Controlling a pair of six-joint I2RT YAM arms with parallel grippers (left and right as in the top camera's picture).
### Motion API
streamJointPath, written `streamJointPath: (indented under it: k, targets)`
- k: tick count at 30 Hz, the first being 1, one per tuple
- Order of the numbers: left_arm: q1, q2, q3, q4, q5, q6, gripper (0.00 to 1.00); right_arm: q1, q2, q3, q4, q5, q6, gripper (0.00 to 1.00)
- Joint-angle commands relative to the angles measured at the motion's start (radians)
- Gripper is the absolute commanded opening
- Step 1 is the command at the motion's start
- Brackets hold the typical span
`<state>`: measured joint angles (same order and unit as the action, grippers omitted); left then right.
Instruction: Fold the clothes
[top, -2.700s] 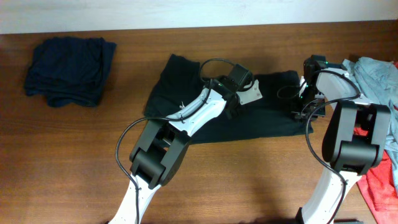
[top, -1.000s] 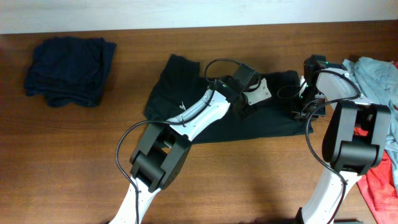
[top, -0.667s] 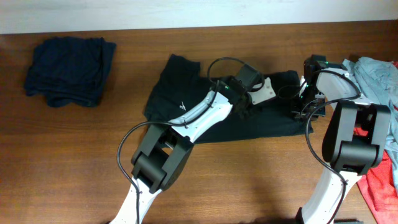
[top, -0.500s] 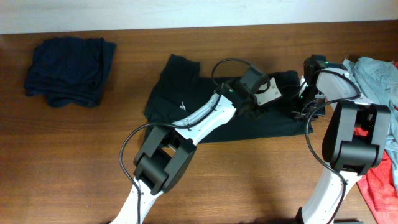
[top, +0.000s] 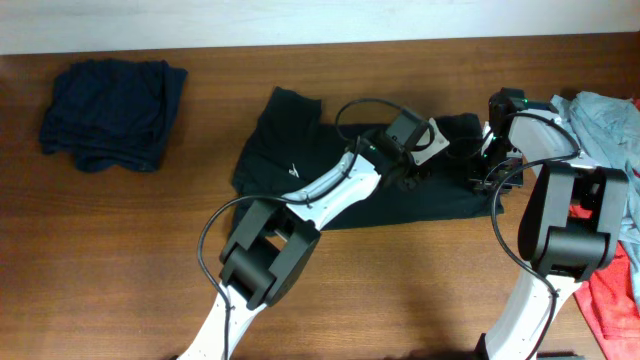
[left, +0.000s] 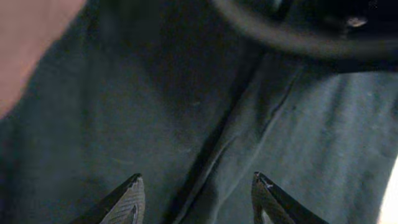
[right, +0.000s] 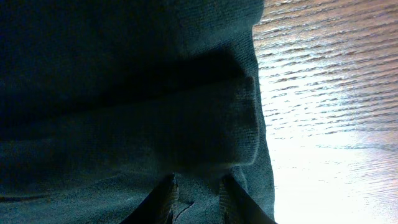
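The black T-shirt (top: 280, 150) lies spread on the middle of the wooden table, its small white logo (top: 292, 170) facing up. My left gripper (top: 418, 172) hovers over the shirt's right part. In the left wrist view it (left: 196, 182) is open, with a dark fabric ridge (left: 208, 158) running between the fingers. My right gripper (top: 487, 176) sits at the shirt's right edge. In the right wrist view it (right: 200, 190) is slightly open over the shirt's hem (right: 245, 134), beside bare wood.
A folded dark navy garment (top: 110, 100) lies at the back left. A grey-blue garment (top: 605, 115) and a red one (top: 615, 300) are heaped at the right edge. A cable (left: 280, 37) crosses the top of the left wrist view.
My left gripper has slid to the right across the shirt, closer to the right gripper, and its jaws have widened a little. The right arm has stayed put.
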<state>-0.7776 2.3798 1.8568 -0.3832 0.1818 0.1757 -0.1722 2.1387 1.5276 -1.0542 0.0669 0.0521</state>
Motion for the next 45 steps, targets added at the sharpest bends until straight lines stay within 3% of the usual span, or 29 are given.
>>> streamJointPath:
  k: [1,9,14,27,31,32,33,34,36,41,45]
  targets:
    - [0.002,0.056,-0.007,0.016,-0.011,-0.072,0.55,0.002,-0.006,0.002,0.012,-0.014,0.005,0.28]
    - [0.003,0.061,-0.007,0.031,-0.016,-0.070,0.55,0.002,-0.006,0.002,0.013,-0.014,0.005,0.28]
    - [0.002,0.063,-0.007,0.036,-0.103,-0.070,0.55,0.002,-0.006,0.002,0.013,-0.015,0.005,0.28]
    - [0.050,0.063,-0.007,0.241,-0.153,-0.070,0.55,0.002,-0.006,0.002,0.012,-0.014,0.005,0.28]
    - [0.059,0.060,0.026,0.193,-0.144,0.003,0.55,0.002,-0.006,0.002,0.011,-0.014,0.005,0.28]
    - [0.061,0.060,0.045,0.147,-0.134,0.024,0.54,0.002,-0.006,0.002,0.011,-0.014,0.005,0.28]
    - [0.063,0.060,0.068,0.084,-0.112,0.044,0.44,0.002,-0.006,0.002,0.011,-0.014,0.005,0.28]
    - [0.065,0.059,0.088,0.030,-0.086,0.047,0.26,0.002,-0.006,0.002,0.011,-0.014,0.005,0.28]
    - [0.068,0.059,0.130,-0.089,-0.010,0.045,0.01,0.002,-0.006,0.002,0.011,-0.014,0.005,0.28]
    - [0.063,0.055,0.224,-0.328,0.092,-0.051,0.01,0.002,-0.006,0.002,0.011,-0.014,0.005,0.28]
    - [0.060,0.055,0.238,-0.371,0.093,-0.142,0.01,0.002,-0.006,0.002,0.011,-0.014,0.005,0.28]
